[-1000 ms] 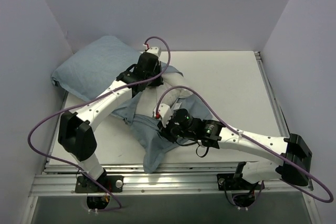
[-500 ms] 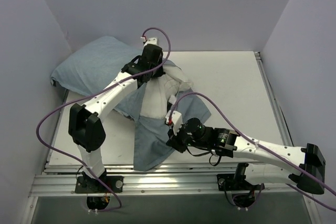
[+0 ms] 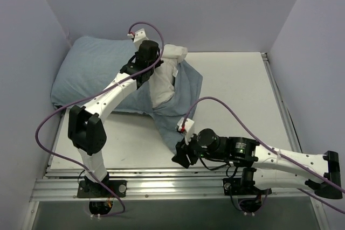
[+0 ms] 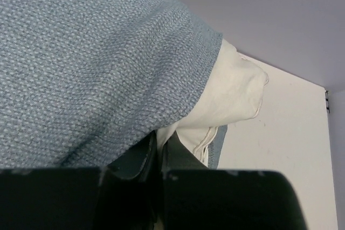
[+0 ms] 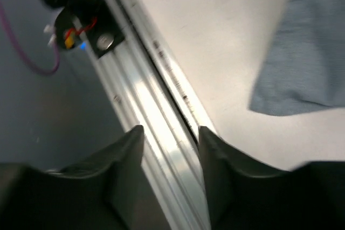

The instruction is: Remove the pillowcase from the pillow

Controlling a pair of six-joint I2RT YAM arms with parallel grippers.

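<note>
The light blue pillowcase (image 3: 89,74) lies bulging at the back left, with a loose flap (image 3: 186,92) trailing toward the middle. The white pillow (image 3: 167,71) sticks out of it at the back. My left gripper (image 3: 153,68) is shut on a fold of the white pillow fabric. In the left wrist view the jaws (image 4: 160,152) pinch that white cloth, with the pillow corner (image 4: 232,90) beyond and the pillowcase (image 4: 81,68) at the left. My right gripper (image 3: 180,157) is open and empty at the table's near edge, clear of the flap's tip (image 5: 307,63).
The white table (image 3: 237,90) is walled in by lilac panels on three sides. A metal rail (image 5: 156,106) runs along the near edge, right under my right gripper (image 5: 171,133). Purple cables loop off both arms.
My left gripper has pulled back toward the far wall, drawing the white pillow with it. My right gripper has let go of the pillowcase and drawn back to the near edge, now open.
</note>
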